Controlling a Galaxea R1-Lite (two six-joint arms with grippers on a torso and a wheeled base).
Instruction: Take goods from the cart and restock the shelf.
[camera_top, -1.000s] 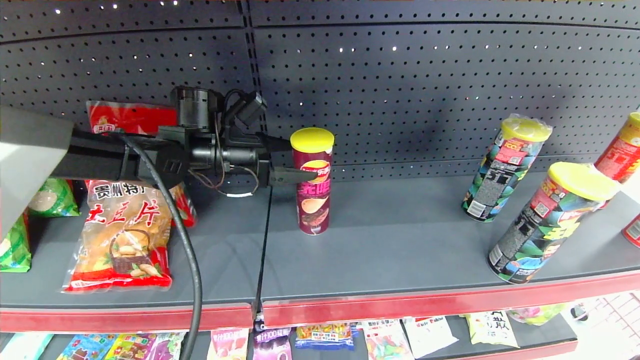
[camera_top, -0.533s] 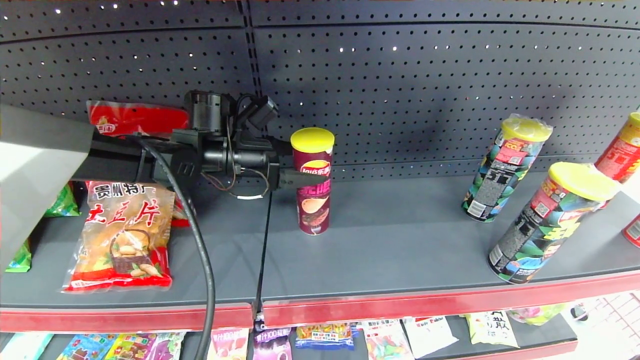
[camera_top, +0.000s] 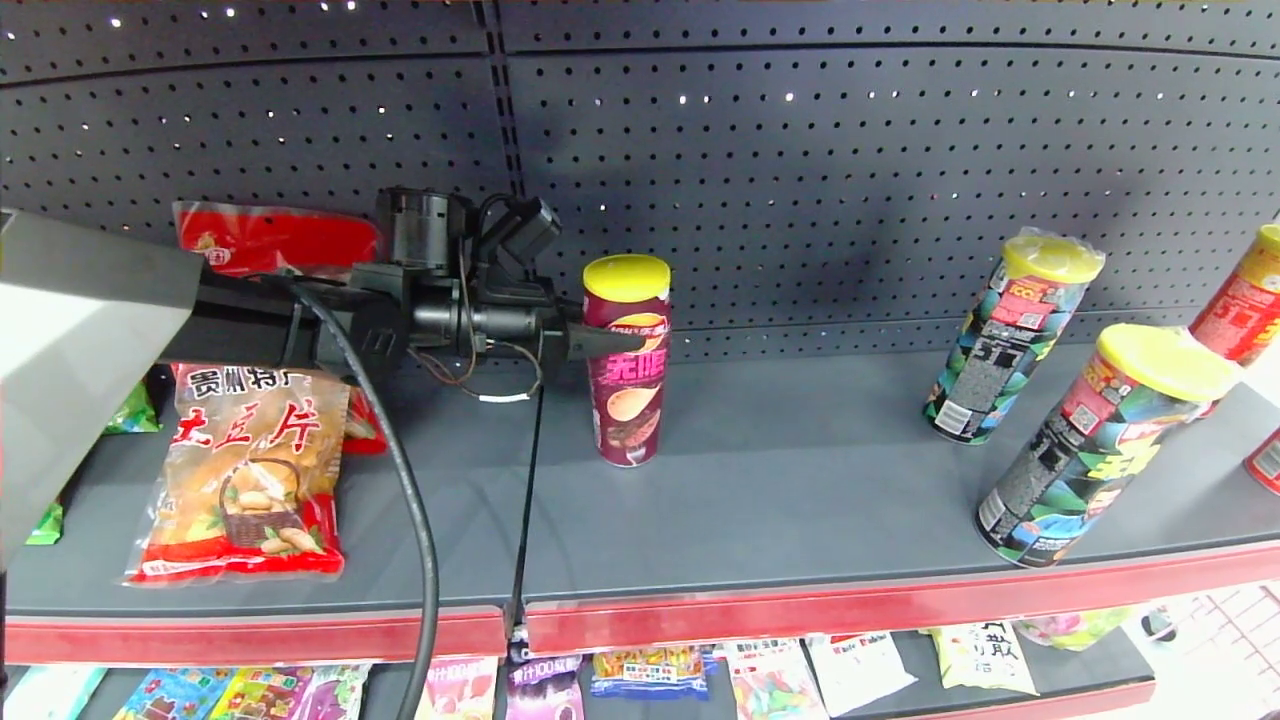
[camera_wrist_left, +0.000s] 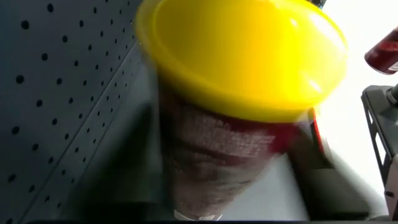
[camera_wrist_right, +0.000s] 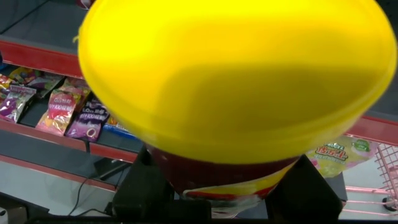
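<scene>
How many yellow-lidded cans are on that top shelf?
4: a purple can by the left tool, two patterned cans at right, a red can at the right edge; more may hide beyond it. A fifth can is in the right tool, off the shelf.

Left arm (camera_top: 250, 320) stretched level, left hand (camera_top: 618, 335) clasped.
</scene>
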